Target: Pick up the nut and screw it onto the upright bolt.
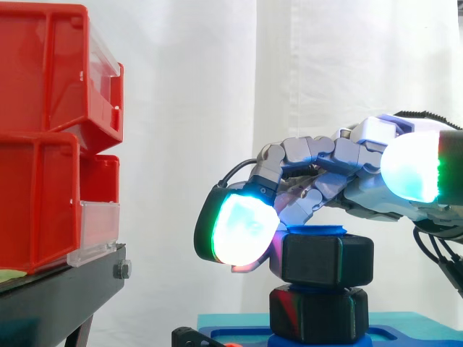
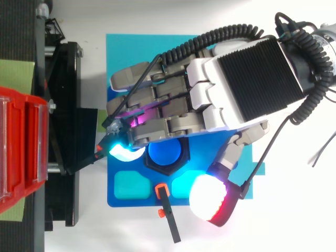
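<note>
A black hex nut [image 1: 327, 259] sits on the upright blue bolt [image 1: 318, 231], whose round top shows through the nut [image 2: 167, 169] from above. Under it on the bolt is a second black hex piece [image 1: 318, 312], resting on the blue base plate [image 2: 118, 198]. My hand [image 2: 220, 89] reaches over the bolt from the right. Its fingers arch across the nut's top, and one glowing cyan fingertip [image 1: 242, 230] hooks down against the nut's left side. The thumb pad [image 2: 207, 198] stands apart from the nut, off to the near side.
Two stacked red bins [image 1: 43, 144] on a black stand [image 1: 58, 289] lie close to the left of the fingertips. A small black tool with an orange clip [image 2: 168, 215] lies at the base plate's front edge. A teal recess [image 2: 130, 184] is set in the plate.
</note>
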`<action>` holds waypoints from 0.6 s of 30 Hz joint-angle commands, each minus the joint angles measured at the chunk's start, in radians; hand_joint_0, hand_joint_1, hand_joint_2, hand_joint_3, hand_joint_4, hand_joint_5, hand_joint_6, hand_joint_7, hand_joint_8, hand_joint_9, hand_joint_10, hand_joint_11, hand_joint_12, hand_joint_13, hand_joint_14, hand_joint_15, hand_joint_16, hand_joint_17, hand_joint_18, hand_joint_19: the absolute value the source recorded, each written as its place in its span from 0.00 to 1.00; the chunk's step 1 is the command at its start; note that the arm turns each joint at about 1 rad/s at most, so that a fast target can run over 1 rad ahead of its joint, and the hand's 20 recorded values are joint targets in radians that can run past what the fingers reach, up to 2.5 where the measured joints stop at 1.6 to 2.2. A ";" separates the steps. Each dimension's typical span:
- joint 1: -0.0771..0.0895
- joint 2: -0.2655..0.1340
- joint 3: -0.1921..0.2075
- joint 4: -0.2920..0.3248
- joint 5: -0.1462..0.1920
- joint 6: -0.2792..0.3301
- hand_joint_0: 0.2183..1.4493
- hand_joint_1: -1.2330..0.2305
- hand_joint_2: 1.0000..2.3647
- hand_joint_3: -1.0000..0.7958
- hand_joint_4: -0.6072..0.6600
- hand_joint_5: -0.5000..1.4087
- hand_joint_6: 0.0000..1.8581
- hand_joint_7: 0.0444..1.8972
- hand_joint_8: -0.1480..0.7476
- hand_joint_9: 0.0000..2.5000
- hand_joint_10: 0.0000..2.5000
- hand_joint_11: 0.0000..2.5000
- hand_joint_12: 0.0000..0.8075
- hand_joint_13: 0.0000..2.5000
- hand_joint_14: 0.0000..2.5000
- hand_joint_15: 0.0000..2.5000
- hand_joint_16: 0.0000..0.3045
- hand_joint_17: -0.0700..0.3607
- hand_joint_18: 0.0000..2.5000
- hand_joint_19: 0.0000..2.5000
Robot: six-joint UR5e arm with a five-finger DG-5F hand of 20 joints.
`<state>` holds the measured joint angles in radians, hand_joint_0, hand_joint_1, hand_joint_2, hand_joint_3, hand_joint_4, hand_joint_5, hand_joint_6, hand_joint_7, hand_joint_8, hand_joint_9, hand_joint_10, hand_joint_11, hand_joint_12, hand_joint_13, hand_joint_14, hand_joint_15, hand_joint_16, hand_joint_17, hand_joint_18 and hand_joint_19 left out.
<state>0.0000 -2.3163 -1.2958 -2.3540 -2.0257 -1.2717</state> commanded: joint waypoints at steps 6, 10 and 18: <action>-0.012 0.000 0.000 -0.014 -0.004 -0.003 0.23 0.78 0.00 0.28 0.67 0.24 0.27 0.67 0.45 0.33 0.00 0.00 0.30 0.25 0.00 0.00 0.09 0.30 0.14 0.02; -0.029 0.000 0.000 -0.011 -0.007 -0.003 0.23 0.77 0.00 0.28 0.65 0.25 0.27 0.70 0.44 0.33 0.00 0.00 0.30 0.25 0.00 0.00 0.09 0.30 0.15 0.02; -0.055 0.000 0.000 -0.016 -0.027 -0.003 0.23 0.77 0.00 0.28 0.64 0.25 0.27 0.77 0.45 0.34 0.00 0.00 0.29 0.26 0.00 0.00 0.09 0.30 0.16 0.02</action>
<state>-0.0460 -2.3163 -1.2962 -2.3689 -2.0428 -1.2747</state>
